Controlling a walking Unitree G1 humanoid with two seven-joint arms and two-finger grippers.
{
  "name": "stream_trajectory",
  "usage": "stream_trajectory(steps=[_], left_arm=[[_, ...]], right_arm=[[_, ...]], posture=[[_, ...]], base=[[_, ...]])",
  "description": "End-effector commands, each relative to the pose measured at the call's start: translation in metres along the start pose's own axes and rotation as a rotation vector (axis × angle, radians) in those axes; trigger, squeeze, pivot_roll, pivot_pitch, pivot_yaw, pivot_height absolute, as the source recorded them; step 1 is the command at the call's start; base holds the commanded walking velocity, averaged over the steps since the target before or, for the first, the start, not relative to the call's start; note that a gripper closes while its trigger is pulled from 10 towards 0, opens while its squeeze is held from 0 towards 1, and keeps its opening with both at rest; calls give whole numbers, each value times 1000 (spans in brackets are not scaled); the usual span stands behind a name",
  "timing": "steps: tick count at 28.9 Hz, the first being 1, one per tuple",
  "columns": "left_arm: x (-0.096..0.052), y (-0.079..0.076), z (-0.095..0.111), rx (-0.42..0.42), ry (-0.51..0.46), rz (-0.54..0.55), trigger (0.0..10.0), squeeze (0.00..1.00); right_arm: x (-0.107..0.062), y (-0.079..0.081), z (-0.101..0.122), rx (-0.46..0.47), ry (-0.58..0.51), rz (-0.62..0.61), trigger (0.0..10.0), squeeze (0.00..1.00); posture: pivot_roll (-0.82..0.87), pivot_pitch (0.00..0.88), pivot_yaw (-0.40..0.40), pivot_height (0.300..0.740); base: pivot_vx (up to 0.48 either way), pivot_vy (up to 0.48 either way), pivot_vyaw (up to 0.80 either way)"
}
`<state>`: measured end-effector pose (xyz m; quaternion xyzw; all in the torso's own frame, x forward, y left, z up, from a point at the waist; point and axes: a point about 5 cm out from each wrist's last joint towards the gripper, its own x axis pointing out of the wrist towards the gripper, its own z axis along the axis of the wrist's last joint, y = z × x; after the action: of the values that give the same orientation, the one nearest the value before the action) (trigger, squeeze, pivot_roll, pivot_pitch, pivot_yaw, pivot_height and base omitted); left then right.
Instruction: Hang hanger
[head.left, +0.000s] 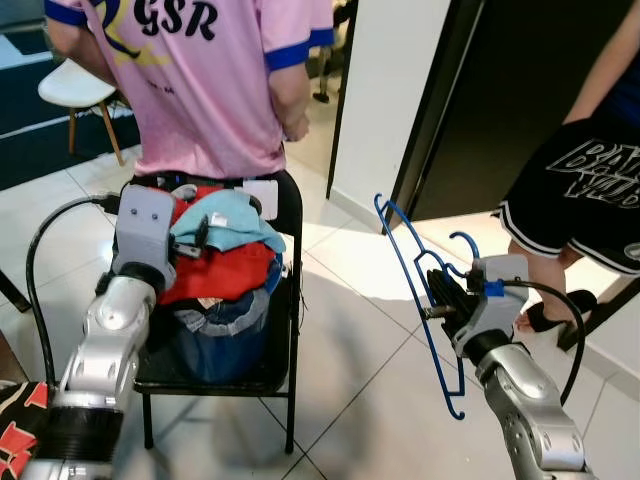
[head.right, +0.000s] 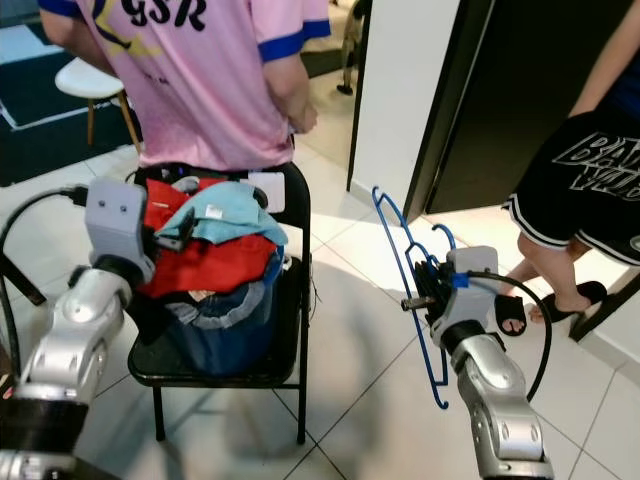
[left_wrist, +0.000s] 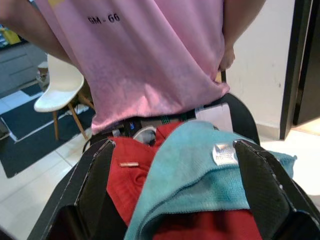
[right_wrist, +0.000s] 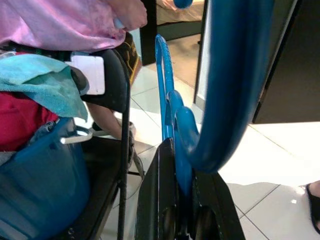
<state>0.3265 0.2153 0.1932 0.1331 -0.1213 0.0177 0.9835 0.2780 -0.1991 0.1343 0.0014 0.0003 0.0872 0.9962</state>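
We hold blue hanger (head.left: 418, 300) clamped in right gripper (head.left: 447, 300), clear of chair (head.left: 290, 300); left gripper (left_wrist: 175, 200) spread wide over teal towel (left_wrist: 200, 180), likely to grasp.

A black folding chair (head.left: 287, 300) before me carries a blue bucket (head.left: 225, 325) heaped with red cloth (head.left: 215, 265) and a teal towel (head.left: 228, 218). A person in a pink shirt (head.left: 200, 80) stands behind it; another in black shorts (head.left: 580, 190) stands at right.
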Motion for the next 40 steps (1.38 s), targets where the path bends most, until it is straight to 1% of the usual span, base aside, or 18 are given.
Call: stream_trajectory(steps=[1, 4, 6, 7, 9, 16, 17, 18, 20, 23, 25, 29, 30, 32, 33, 34, 36, 40], left_arm=[[5, 4, -5, 26, 8, -1, 10000, 0], [11, 6, -9, 29, 26, 3, 10000, 0], [14, 9, -19, 4, 60, 8, 10000, 0], [16, 8, -22, -26, 68, -1, 10000, 0], [18, 8, -24, -45, 70, -7, 10000, 0], [21, 8, -25, -46, 67, -14, 10000, 0], [26, 11, -23, -43, 53, -10, 10000, 0], [26, 11, -23, -43, 53, -10, 10000, 0], [34, 13, -16, -30, 19, -19, 10000, 0], [36, 10, -18, -32, 18, -34, 10000, 0], [35, 5, -24, -47, 39, -56, 10000, 0], [34, 2, -26, -54, 48, -65, 10000, 0], [33, -1, -30, -63, 62, -85, 9608, 0], [33, -1, -30, -63, 62, -85, 9608, 0], [30, -6, -33, -82, 75, -114, 0, 0], [30, -6, -33, -82, 75, -114, 0, 0], [28, -14, -37, -100, 82, -154, 0, 0], [28, -15, -37, -102, 80, -163, 0, 0]], right_arm=[[-2, -3, 2, -3, 0, -10, 10000, 0], [-2, -4, 3, -4, -2, -11, 10000, 0], [-3, -4, 5, -7, -3, -12, 10000, 0], [-4, -4, 6, -8, -5, -14, 10000, 0], [-4, -4, 7, -9, -7, -15, 10000, 0], [-7, -4, 10, -14, -10, -16, 10000, 0], [-12, -6, 12, -19, -11, -16, 10000, 0], [-12, -6, 12, -19, -11, -16, 10000, 0], [-23, -9, 15, -29, -4, -21, 10000, 0], [-28, -11, 16, -33, 4, -23, 10000, 0], [-30, -11, 17, -36, 8, -23, 10000, 0], [-30, -12, 17, -37, 9, -23, 10000, 0], [-31, -12, 18, -38, 11, -23, 10000, 0], [-31, -12, 18, -38, 11, -23, 10000, 0], [-32, -12, 18, -39, 13, -23, 10000, 0], [-32, -12, 18, -39, 13, -23, 10000, 0], [-32, -13, 18, -38, 18, -23, 10000, 0], [-32, -12, 18, -37, 20, -24, 10000, 0]], posture=[[60, 56, -57, 740], [52, 68, -57, 740], [43, 78, -54, 740], [21, 92, -53, 740], [21, 92, -53, 740], [-10, 118, -55, 740], [-35, 143, -58, 740], [-35, 143, -58, 740], [-50, 166, -61, 740], [-58, 174, -62, 740], [-62, 178, -65, 740], [-62, 178, -65, 740], [-64, 179, -66, 740], [-64, 179, -66, 740], [-61, 176, -67, 740], [-61, 176, -67, 740], [-53, 167, -66, 740], [-52, 163, -64, 740]], base=[[0, 0, 0], [0, 0, 0], [0, 0, 0], [0, 0, 0], [0, 0, 0], [0, 0, 0], [0, 0, 0], [0, 0, 0], [0, 0, 0], [0, 0, 0], [0, 0, 0], [0, 0, 0], [0, 0, 0], [0, 0, 0], [0, 0, 0], [0, 0, 0], [0, 0, 0], [0, 0, 0]])
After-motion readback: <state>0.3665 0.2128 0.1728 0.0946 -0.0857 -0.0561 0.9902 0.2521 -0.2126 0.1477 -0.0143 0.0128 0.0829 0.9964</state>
